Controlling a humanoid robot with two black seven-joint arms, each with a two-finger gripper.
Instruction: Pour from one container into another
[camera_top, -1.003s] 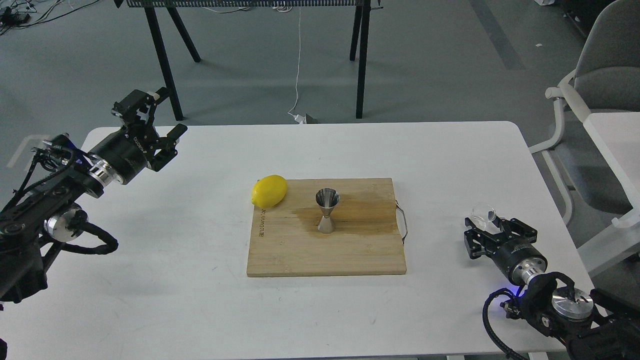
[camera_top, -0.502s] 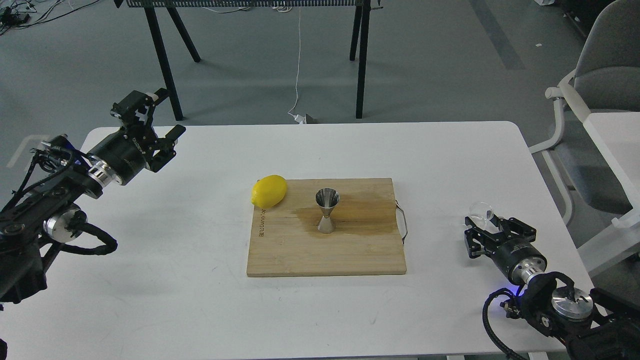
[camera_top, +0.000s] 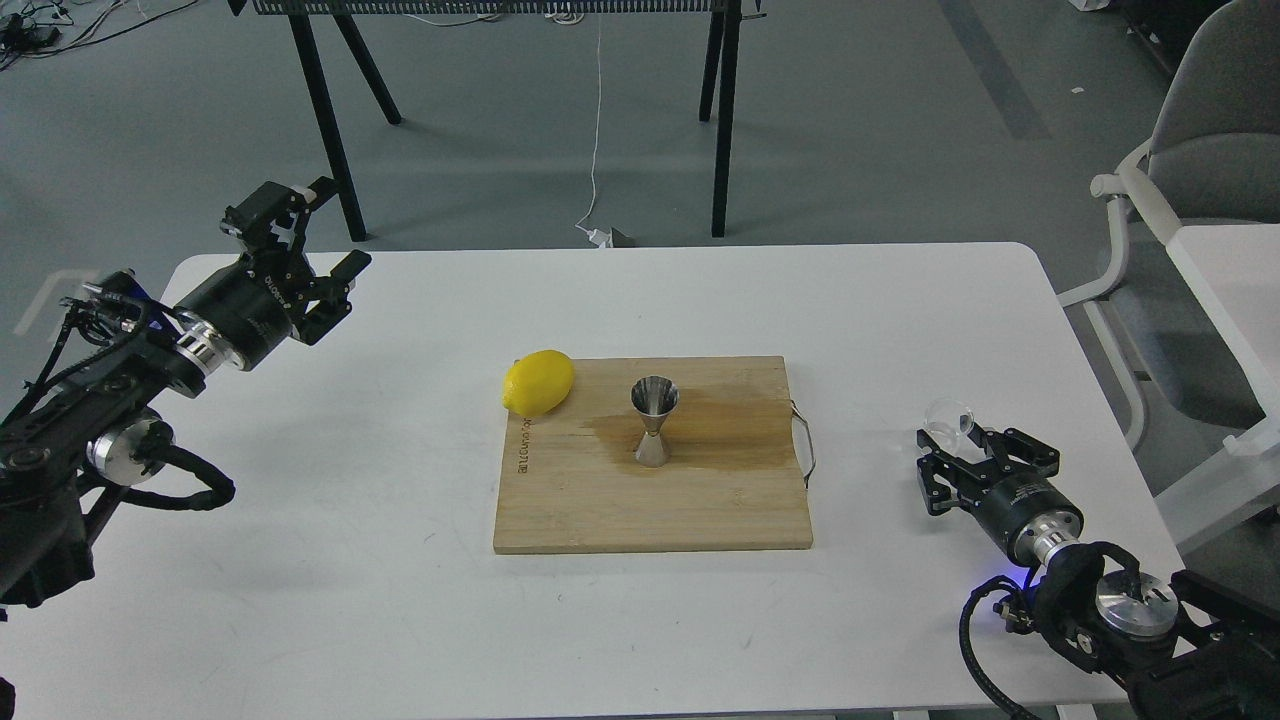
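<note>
the right gripper (camera_top: 962, 452) sits low over the white table (camera_top: 350, 600) near its right edge, its black fingers closed around the clear glass cup (camera_top: 949, 416), whose rim shows just above them. to its left, well apart, the steel jigger (camera_top: 654, 421) stands upright near the middle of the wooden cutting board (camera_top: 600, 510), on a darker patch of the wood. a yellow lemon (camera_top: 538, 382) rests at the board's far left corner. the left gripper (camera_top: 300, 230) hovers over the table's far left corner, fingers spread and holding nothing.
</note>
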